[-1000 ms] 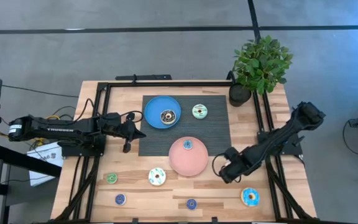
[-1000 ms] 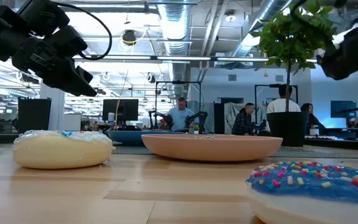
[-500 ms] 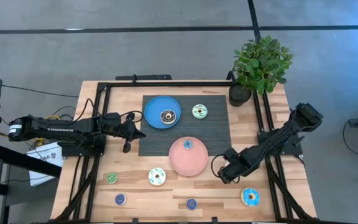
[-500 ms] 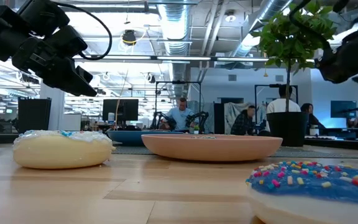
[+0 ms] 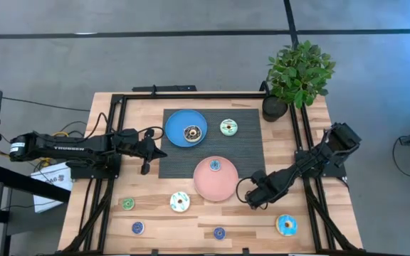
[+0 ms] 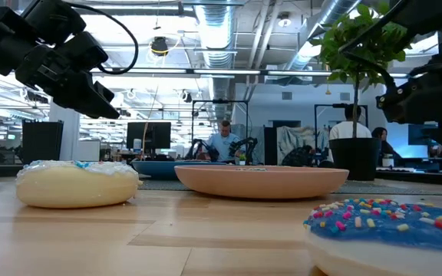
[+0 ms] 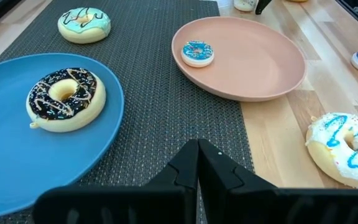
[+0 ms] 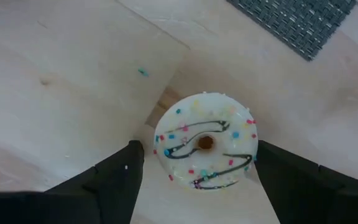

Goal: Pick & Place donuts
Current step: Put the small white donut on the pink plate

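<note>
Beside the pink plate, on its plant-facing side, the right gripper hangs low over the bare desk. Its fingers stand spread wide, one on each side of a white donut, and do not clamp it. The donut lies flat on the wood between them. It is a small ring with cream icing, dark drizzle lines and coloured sprinkles.

Progress, judged from the layout: two donuts are plated. A dark brown donut lies on the blue plate, and a small blue donut lies on the pink plate. One teal donut rests on the grey mat, beyond the pink plate.

Five donuts lie on the desk on the near side of the pink plate: one green, one white with blue stripes, two small blue and one larger blue.

The left gripper waits off the mat's edge, beyond the blue plate from the plant, fingers fully closed and holding nothing.
</note>
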Tool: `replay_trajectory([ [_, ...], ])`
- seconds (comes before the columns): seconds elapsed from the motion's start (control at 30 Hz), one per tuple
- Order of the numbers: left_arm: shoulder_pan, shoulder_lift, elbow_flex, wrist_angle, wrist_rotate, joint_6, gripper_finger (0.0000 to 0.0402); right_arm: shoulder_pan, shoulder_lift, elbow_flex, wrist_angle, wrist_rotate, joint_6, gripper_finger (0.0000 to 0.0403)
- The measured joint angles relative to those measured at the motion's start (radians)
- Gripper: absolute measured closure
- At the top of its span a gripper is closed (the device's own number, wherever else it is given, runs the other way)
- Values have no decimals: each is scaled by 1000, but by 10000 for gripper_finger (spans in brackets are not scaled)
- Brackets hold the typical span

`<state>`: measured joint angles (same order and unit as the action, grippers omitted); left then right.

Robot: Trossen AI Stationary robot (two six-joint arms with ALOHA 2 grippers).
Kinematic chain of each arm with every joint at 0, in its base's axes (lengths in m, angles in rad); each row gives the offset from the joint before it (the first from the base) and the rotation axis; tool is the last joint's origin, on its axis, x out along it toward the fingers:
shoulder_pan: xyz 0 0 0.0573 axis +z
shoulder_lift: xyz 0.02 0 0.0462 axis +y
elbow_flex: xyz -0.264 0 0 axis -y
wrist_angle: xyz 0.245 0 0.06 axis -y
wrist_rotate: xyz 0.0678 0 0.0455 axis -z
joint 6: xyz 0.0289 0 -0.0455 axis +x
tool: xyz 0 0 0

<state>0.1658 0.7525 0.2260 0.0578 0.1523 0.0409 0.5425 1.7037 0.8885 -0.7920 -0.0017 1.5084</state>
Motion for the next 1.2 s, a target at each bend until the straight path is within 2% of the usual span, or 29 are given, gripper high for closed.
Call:
replay_trajectory([
  [0.2,0,0,0,0,0,-1,401,1,-21,-3,-3,28,-17,136],
  [0.33,0,0,0,0,0,-3,401,-1,-27,-4,-7,59,-16,166],
  [0.67,0,0,0,0,9,-24,401,-2,-28,-4,-7,61,-15,239],
  [0.97,0,0,0,0,9,-24,401,-7,-29,39,-11,65,-69,236],
  [1.2,0,0,0,1,10,-36,401,-63,-30,182,-9,193,-283,222],
])
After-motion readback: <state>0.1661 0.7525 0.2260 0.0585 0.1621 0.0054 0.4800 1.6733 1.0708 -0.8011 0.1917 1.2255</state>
